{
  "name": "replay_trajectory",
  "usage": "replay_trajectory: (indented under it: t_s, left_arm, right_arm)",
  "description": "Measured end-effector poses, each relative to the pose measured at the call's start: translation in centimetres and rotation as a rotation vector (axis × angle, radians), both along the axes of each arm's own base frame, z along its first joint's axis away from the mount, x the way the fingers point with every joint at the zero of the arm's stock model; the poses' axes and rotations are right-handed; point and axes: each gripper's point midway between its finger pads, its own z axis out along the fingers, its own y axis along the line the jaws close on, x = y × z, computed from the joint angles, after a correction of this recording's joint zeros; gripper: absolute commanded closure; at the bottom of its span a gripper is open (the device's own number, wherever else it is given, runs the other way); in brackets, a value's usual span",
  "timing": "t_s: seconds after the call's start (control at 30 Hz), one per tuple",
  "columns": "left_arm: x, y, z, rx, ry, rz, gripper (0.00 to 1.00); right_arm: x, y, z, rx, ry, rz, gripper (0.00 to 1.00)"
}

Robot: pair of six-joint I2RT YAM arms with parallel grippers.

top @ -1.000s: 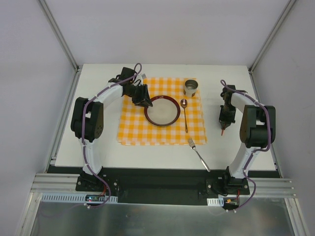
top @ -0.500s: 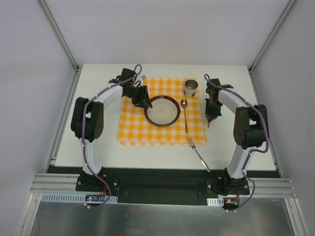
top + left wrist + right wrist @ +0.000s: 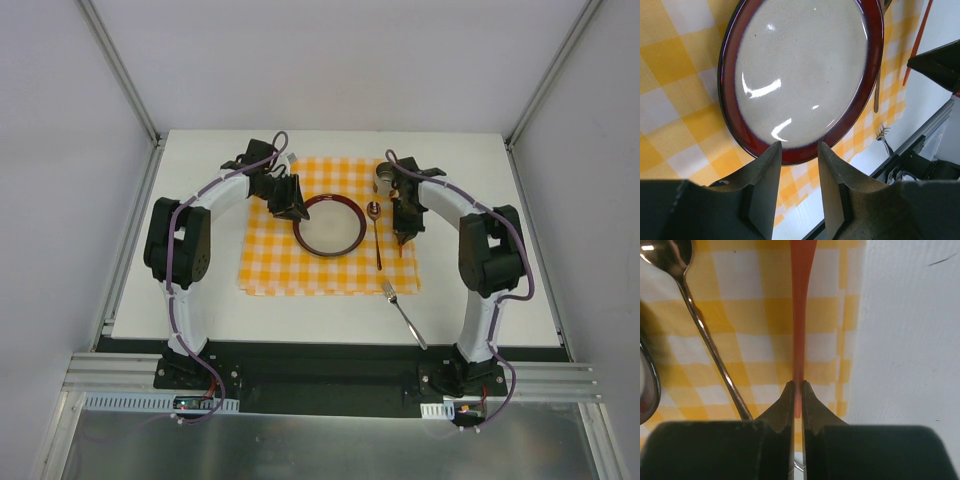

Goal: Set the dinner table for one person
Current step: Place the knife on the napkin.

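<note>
Orange-red stick (image 3: 800, 315): pinched at its narrower end by the right gripper (image 3: 797, 385), jaws closed down to the stick's own width. Held lengthwise over the right margin of the checked cloth (image 3: 270, 265), just beside the spoon (image 3: 715, 355).
Left gripper (image 3: 798, 146): partway open, nothing between the fingers. Tips at the rim of the red-rimmed plate (image 3: 800, 75); contact with the rim not clear.
Dinner table (image 3: 330, 320): white top under everything, with the cloth about its middle and the plate centred on the cloth. Fork (image 3: 403, 310) tines on the cloth's front edge, handle on bare white by its front right corner.
Step in hand: probably laying the stick down to the right of the spoon.
Doing it well: lower until flat on the cloth before letting go. Keep parallel to the spoon handle and apart from it, wholly on the checks and not half over the cloth edge. Open only a little, then lift straight up to avoid dragging.
Risk: thin and smooth, so likely to roll or pivot if released from height. Spoon close enough to be nudged.
Left to do, by the look of it: fork not yet wholly on the cloth.
</note>
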Motion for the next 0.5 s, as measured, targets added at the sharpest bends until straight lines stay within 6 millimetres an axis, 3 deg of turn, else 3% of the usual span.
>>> replay_trajectory:
  t_s: [0.23, 0.5]
  left_arm:
    - [-0.3, 0.1, -0.3, 0.003, 0.01, 0.0, 0.66]
    - [-0.2, 0.4, -0.4, 0.004, 0.013, 0.006, 0.66]
  right_arm:
    - [-0.6, 2.3, -0.8, 0.018, 0.016, 0.027, 0.99]
    - [-0.8, 2.6, -1.8, 0.02, 0.031, 0.017, 0.99]
